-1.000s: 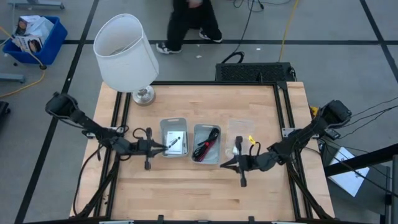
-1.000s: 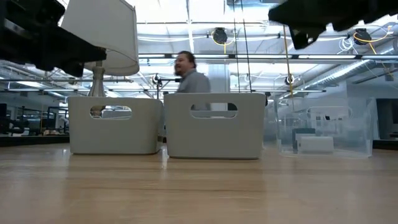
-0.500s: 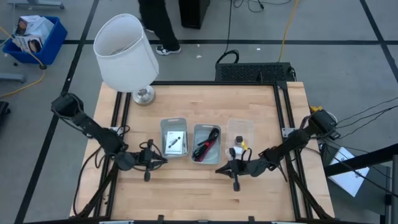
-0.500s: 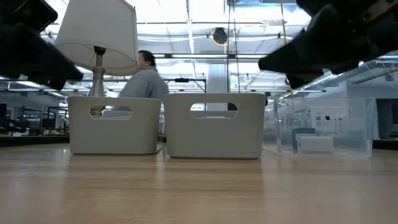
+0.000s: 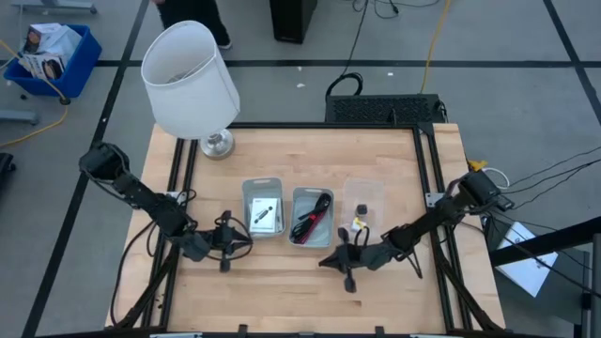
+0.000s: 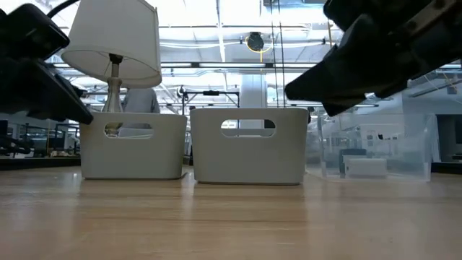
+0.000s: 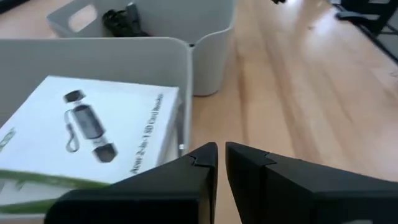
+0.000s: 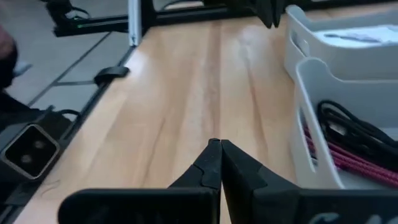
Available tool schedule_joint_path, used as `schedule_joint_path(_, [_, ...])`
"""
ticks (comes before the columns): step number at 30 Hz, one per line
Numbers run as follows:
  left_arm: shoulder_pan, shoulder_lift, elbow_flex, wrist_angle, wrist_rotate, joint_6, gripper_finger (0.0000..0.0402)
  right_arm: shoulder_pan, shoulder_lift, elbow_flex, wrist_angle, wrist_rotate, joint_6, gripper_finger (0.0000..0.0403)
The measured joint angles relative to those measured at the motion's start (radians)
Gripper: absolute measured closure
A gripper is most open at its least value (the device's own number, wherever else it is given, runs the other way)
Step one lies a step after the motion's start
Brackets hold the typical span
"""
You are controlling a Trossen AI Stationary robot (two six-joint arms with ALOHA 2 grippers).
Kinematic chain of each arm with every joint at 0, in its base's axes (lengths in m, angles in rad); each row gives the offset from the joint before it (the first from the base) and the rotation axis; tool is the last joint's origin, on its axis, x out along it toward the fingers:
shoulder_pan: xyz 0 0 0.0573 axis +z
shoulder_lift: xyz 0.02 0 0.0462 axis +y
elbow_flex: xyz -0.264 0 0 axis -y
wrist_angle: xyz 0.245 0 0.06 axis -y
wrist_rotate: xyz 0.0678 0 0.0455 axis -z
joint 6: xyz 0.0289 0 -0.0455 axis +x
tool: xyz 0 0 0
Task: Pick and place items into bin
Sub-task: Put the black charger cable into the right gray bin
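Note:
Three bins stand in a row at mid-table. The left grey bin holds a white card box with black marks. The middle grey bin holds the coiled red-and-black cable. In the clear bin I see a tiny black cube and a small white piece. My left gripper is shut, just off the near left corner of the left bin. My right gripper is shut and hovers over bare wood, nearer the table's near edge than the middle bin.
A white-shaded lamp stands on the table's far left corner. Bare wood runs along the near side of the table. In the low view both arms hang above the bins.
My right gripper has drawn back from beside the clear bin toward the table's near edge and left. My left gripper has pulled away from the left bin toward the near edge. A person beyond the far edge has walked toward the left.

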Motion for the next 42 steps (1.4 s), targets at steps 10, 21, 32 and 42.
schedule_joint_path(10, [0.006,0.000,0.000,-0.024,-0.018,-0.016,0.0364,-0.040,0.006,0.006,-0.027,0.035,0.019,0.0403])
schedule_joint_path(21, [0.006,0.000,0.000,-0.039,-0.024,-0.007,0.0364,-0.008,0.007,0.230,-0.491,0.163,-0.154,0.0403])
schedule_joint_path(32, [0.006,0.000,0.000,-0.039,-0.032,-0.007,0.0364,-0.012,0.006,0.269,-0.631,0.197,-0.080,0.0403])
schedule_joint_path(42, [0.006,0.000,0.000,-0.044,-0.038,-0.008,0.0364,-0.027,0.006,0.269,-0.687,0.248,-0.031,0.0403])
